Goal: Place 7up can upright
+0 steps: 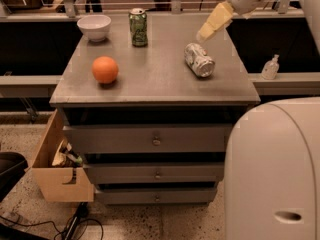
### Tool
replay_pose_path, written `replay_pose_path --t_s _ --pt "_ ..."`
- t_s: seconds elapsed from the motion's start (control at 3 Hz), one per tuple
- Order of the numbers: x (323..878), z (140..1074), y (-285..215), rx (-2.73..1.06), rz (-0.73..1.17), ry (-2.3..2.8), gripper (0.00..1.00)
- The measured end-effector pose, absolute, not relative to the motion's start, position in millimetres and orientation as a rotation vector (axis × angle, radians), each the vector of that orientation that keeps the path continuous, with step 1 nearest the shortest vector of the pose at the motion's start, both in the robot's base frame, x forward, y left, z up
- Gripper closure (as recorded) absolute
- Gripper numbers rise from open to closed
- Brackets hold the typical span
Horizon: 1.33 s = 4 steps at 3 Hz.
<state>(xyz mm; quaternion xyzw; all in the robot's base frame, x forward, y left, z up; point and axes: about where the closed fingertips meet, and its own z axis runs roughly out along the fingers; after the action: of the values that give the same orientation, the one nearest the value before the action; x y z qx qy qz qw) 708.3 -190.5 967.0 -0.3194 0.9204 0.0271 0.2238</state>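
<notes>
Your counter (150, 79) carries everything here. The gripper (205, 33) hangs over its back right part, just above and behind the 7up can and not touching it. Whether it is open or closed, I cannot tell. The bowl (94, 26), orange (105, 69) and green can (138, 28) sit well off to the left, so they should not trouble you. The 7up can (199, 60) lies on its side near the right edge, shiny top toward the front. Come down across its body, not its ends. Close gently — it looks dented — then lift, tip it until the top faces up, and set it down flat, away from the edge.
</notes>
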Motion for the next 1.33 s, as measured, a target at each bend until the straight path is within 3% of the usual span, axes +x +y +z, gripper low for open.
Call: replay_pose_path --t_s 0.67,1.33 --pt "721.0 945.4 -175.7 -0.616 -0.003 2.727 0.00" --pt "735.8 893.5 -153.2 -0.616 0.075 2.837 0.00"
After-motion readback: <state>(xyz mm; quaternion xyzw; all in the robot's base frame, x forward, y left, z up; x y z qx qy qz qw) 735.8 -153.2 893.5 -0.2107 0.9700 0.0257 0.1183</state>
